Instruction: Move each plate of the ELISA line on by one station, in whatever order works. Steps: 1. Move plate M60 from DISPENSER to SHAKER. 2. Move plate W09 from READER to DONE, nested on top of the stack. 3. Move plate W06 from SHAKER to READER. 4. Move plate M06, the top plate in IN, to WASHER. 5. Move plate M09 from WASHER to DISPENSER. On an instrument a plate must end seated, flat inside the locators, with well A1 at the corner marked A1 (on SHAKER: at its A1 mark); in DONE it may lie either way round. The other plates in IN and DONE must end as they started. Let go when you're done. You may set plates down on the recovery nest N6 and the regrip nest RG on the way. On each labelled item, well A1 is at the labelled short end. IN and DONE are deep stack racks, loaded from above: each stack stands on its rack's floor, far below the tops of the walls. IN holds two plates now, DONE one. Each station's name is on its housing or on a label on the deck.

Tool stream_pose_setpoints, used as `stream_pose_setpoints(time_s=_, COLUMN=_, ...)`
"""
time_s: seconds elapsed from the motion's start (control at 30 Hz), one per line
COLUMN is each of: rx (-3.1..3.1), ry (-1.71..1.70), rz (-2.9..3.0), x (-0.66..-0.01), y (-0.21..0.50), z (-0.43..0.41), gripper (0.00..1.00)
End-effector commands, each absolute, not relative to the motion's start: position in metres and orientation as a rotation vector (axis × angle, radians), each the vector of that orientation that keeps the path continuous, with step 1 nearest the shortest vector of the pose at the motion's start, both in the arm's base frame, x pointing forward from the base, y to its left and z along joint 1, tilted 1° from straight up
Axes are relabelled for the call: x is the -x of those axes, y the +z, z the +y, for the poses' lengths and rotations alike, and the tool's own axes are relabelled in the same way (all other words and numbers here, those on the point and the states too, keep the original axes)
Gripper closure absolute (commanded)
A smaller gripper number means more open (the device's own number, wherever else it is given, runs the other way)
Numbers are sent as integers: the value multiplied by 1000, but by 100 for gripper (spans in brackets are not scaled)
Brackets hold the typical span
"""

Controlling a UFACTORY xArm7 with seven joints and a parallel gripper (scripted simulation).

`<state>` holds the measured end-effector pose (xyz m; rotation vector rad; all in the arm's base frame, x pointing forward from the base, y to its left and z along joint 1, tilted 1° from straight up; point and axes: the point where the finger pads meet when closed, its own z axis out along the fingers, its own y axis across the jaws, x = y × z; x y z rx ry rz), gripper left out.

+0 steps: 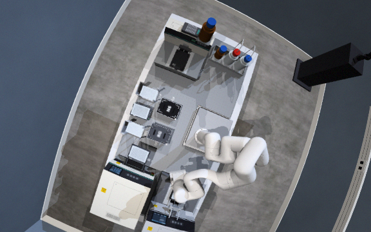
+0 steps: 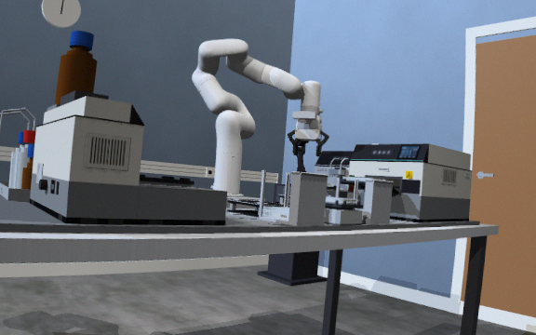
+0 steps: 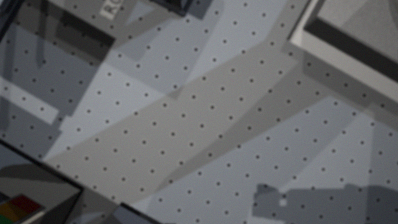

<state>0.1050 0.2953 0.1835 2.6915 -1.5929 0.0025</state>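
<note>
1. State: the gripper is spread wide and holds nothing. It hangs high above the deck, at the end where the screened instrument stands.
2. Target: probably the plate at that instrument. It cannot be seen, because the wrist covers the nest in the top view and the wrist view shows only perforated deck and the edges of nearby equipment. The station's name is unreadable.
3. Other plates: a white plate lies on the tray of the neighbouring large instrument.
4. Method: centre over the plate before descending. Keep the jaws spread, square them to the plate's sides and stay clear of the tubing.
</note>
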Motion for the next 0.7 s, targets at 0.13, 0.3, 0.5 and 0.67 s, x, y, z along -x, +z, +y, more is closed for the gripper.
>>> stream_pose_setpoints(time_s=0.13, rx=-2628, ry=4, rz=-1701, x=-83, y=185, z=303, gripper=0)
stream_pose_setpoints(time_s=0.3, rx=-2590, ry=4, rz=-1759, x=-66, y=185, z=303, gripper=0)
stream_pose_setpoints(time_s=0.5, rx=-2590, ry=4, rz=-1759, x=-53, y=185, z=303, gripper=0)
stream_pose_setpoints(time_s=0.67, rx=-2590, ry=3, rz=-1759, x=-36, y=185, z=304, gripper=0)
